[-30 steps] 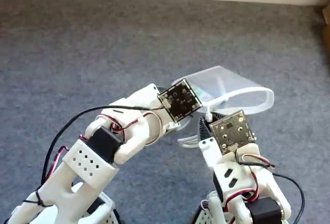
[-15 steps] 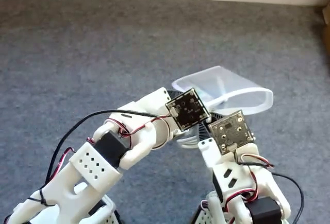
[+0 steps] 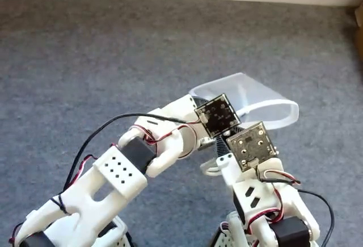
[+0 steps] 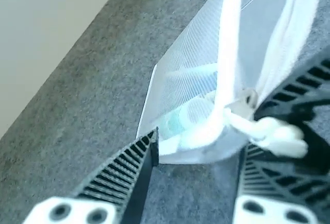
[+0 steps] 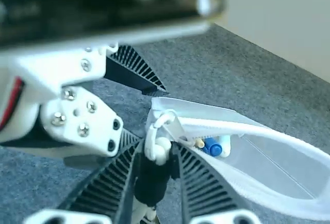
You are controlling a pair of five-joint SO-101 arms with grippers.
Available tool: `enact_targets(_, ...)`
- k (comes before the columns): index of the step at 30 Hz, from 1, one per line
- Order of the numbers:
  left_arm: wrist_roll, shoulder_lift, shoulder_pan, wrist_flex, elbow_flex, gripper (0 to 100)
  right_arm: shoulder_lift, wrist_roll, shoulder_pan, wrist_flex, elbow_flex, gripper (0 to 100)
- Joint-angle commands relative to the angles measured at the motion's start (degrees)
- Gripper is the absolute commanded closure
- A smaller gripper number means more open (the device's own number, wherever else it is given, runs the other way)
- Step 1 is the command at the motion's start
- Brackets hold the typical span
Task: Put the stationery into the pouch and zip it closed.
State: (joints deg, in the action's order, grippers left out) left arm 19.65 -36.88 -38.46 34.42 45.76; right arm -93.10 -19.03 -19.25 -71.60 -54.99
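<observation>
Translucent white mesh forms the pouch (image 3: 249,91), which lies on the grey carpeted table (image 3: 85,59), right of the middle and about halfway between the near and far edges. Its mouth gapes, the two zip edges standing apart in a wide loop toward the table's right edge.

Seen from the right wrist, the right gripper (image 5: 157,157) is clenched on the zip pull cord (image 5: 154,136), a white loop with a bead pinched between the ribbed black fingers at the pouch's near end. Just inside the mouth beside it sits the stationery (image 5: 212,148), a blue piece with a pale tip lying against the mesh wall.

From the left wrist, the left gripper (image 4: 201,147) is released, its jaws spread wide with the same end of the pouch between them. One finger (image 4: 131,165) sits just beside the pouch's corner. The other is touched by the knotted white cord. Pale green and blue shapes show through the mesh there, too blurred to name.
</observation>
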Motion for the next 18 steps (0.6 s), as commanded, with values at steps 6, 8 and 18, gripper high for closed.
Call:
enact_targets(6, -4.92, -4.88, -2.07, -1.76, -0.04, 80, -0.13, 0.00, -1.27, 0.04, 3.47, 99.3)
enact_targets(8, -4.84, -5.23, -2.07, -2.11, 1.01, 84, -0.13, 0.00, -1.27, 0.04, 3.47, 99.3)
enact_targets(18, -4.66, -5.23, -4.26, -1.85, 1.63, 95, -0.13, 0.09, -1.01, 0.13, 3.82, 99.3)
